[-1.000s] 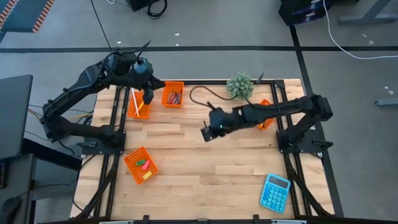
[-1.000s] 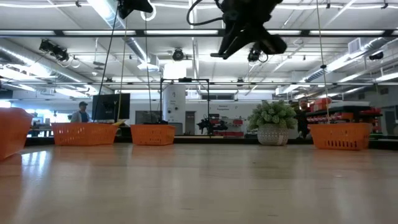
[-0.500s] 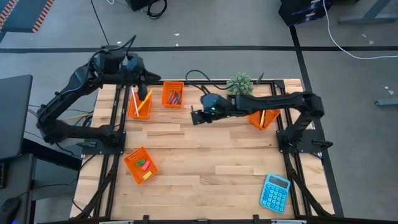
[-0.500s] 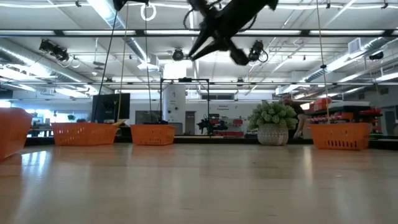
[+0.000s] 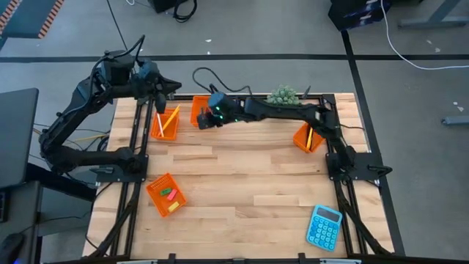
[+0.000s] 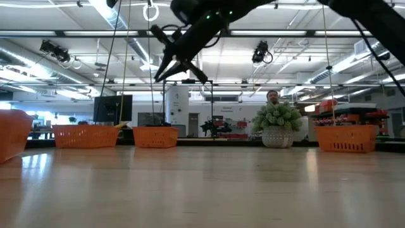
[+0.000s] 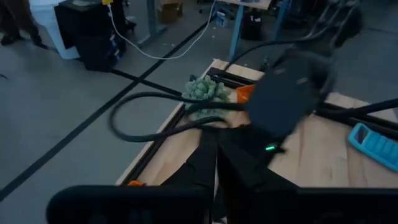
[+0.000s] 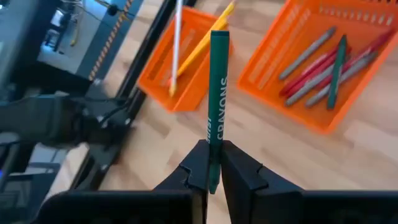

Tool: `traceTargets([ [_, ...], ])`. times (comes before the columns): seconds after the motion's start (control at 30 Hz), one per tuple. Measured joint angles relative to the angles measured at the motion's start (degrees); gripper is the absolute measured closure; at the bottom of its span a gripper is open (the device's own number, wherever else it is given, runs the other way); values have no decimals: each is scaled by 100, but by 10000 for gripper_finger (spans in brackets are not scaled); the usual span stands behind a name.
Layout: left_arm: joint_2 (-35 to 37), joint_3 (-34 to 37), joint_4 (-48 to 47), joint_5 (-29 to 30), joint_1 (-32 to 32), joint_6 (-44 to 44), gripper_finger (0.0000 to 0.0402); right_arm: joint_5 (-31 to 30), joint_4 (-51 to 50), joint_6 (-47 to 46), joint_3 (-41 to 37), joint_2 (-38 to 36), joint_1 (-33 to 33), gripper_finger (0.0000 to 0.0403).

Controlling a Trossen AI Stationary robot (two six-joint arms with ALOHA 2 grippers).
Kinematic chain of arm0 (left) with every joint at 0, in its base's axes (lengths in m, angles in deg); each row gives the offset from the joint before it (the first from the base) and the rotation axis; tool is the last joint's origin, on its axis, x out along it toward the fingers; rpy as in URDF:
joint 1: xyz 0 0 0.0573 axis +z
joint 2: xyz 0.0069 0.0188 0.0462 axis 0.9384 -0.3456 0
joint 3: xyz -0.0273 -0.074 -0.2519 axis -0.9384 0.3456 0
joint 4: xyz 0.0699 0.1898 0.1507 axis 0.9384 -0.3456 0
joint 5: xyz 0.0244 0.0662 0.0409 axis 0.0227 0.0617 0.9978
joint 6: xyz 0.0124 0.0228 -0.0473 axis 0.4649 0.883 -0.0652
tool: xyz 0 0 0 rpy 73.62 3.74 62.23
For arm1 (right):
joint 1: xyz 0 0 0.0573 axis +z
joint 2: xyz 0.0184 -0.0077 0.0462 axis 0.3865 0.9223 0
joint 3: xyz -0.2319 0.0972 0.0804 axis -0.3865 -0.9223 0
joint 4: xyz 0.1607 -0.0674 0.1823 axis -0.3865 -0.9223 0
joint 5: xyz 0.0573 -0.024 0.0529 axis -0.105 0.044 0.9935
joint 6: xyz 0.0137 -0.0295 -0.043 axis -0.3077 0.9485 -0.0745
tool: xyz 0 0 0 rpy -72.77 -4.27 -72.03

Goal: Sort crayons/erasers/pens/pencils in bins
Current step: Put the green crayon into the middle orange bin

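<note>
My right gripper is shut on a green crayon and hangs in the air beside the crayon bin, at its near left corner. That bin holds red, grey and green crayons. Left of it stands the pencil bin with a yellow and a whitish pencil leaning on its wall. My left gripper is shut with nothing in it, raised past the table's far left corner. The eraser bin sits near the left edge and a fourth bin at the right. My right gripper pinches the green crayon by one end between the two fingers. The fingers slant down toward the table's far left, and the crayon stands crosswise to them, its long free end rising toward the wrist camera. It is lifted clear of the table and the bins.
A small potted plant stands at the far edge, and a blue calculator lies at the near right corner. A black cable loops behind the crayon bin. Bare wood fills the table's middle.
My right gripper has swung from the table's middle toward the far left, up to the crayon bin, carrying the green crayon and staying shut on it. My left gripper has drawn back from over the pencil bin toward the far left corner and risen a little.
</note>
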Motion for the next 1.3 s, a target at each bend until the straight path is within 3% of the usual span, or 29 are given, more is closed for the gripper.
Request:
traceTargets([
  [0.33, 175, 0, -33, -197, -117, -973, 377, 254, 92, 77, 521, 837, -436, 365],
  [0.87, 313, -2, -407, -215, -245, -1010, 381, -327, 353, -1540, 530, 1278, -768, 365],
  [1.1, 310, 0, -494, -216, -245, -869, 370, -459, 219, -1617, 530, 1278, -834, 363],
  [1.3, 310, -1, -515, -422, -245, -529, 371, -460, 24, -1809, 528, 1278, -822, 332],
])
